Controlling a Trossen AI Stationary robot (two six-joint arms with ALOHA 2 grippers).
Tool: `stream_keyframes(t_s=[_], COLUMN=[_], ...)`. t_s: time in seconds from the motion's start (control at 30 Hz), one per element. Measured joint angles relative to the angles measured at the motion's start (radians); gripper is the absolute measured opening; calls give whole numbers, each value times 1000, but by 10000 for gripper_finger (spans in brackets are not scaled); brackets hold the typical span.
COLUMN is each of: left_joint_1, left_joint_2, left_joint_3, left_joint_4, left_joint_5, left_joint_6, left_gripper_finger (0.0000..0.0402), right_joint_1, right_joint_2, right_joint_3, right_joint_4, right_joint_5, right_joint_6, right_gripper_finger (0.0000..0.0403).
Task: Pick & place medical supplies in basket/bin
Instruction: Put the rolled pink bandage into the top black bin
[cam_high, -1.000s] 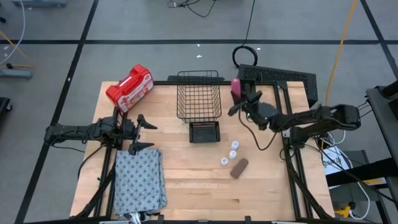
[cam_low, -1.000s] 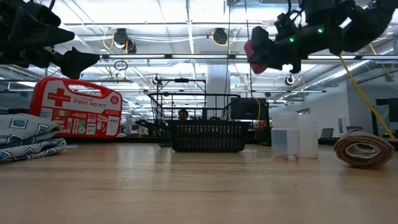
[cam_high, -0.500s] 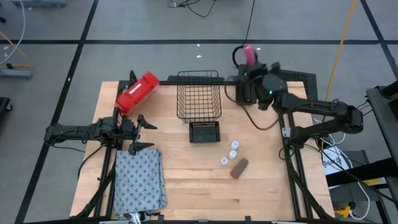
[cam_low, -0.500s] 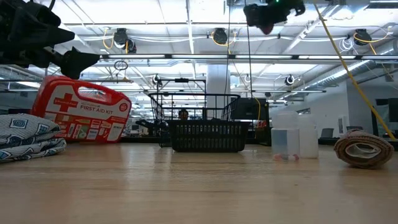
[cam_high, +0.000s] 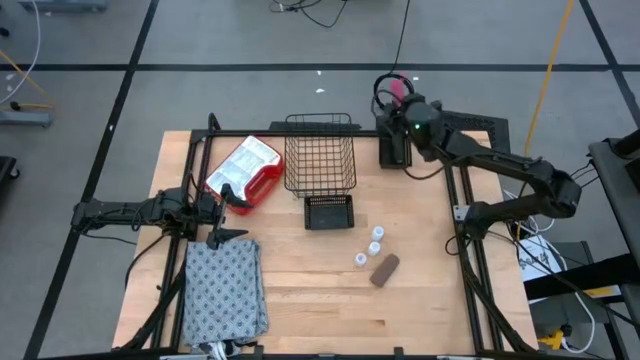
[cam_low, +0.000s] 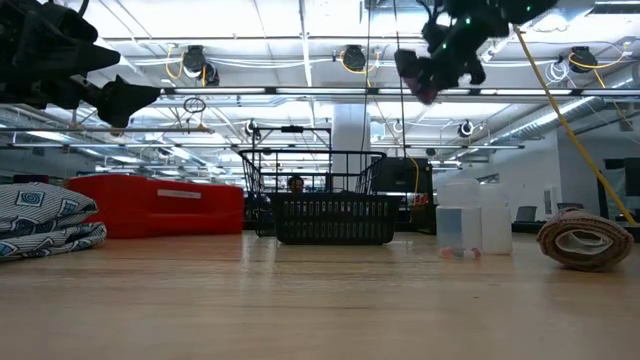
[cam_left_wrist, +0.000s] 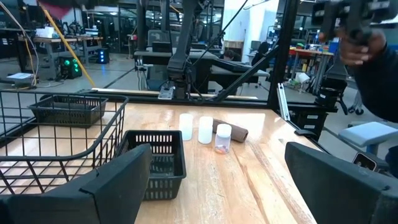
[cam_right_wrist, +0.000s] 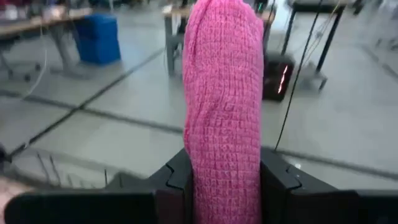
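- Overhead: right gripper (cam_high: 400, 92) sits beyond the far right corner of the basket (cam_high: 319, 165), off the table's back edge, clamped on the pink block (cam_high: 399, 88). Three vials (cam_high: 369, 245) and the brown block (cam_high: 384, 269) lie on the near right side of the basket, the brown block's long axis running diagonally. Left gripper (cam_high: 228, 213) hangs near-left of the basket, fingers spread, just past the grey dotted cloth (cam_high: 224, 290). A red first-aid kit (cam_high: 243, 170) lies flat against the basket's left side.
- Table level: pink block (cam_low: 417, 76) hangs high above the basket (cam_low: 322, 198), to its right, tilted.
- Left wrist: basket (cam_left_wrist: 50, 140), small black bin (cam_left_wrist: 154, 163), vials (cam_left_wrist: 204, 130).
- Right wrist: pink block (cam_right_wrist: 225, 106) stands lengthwise between the fingers (cam_right_wrist: 175, 182), its free end pointing away from the gripper.
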Motion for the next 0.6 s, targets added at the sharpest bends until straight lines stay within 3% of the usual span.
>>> stream_keyframes(t_s=[0.2,0.37,0.6], left_joint_1=[0,0,0], left_joint_2=[0,0,0], left_joint_3=[0,0,0], left_joint_4=[0,0,0], left_joint_5=[0,0,0], left_joint_6=[0,0,0], left_gripper_finger=[374,374,374], right_joint_1=[-26,-77,-118], right_joint_2=[14,14,29], right_joint_3=[-144,-304,-421], right_joint_4=[66,208,256], right_joint_5=[-15,-188,-285], right_joint_6=[131,261,372], right_gripper_finger=[97,97,97])
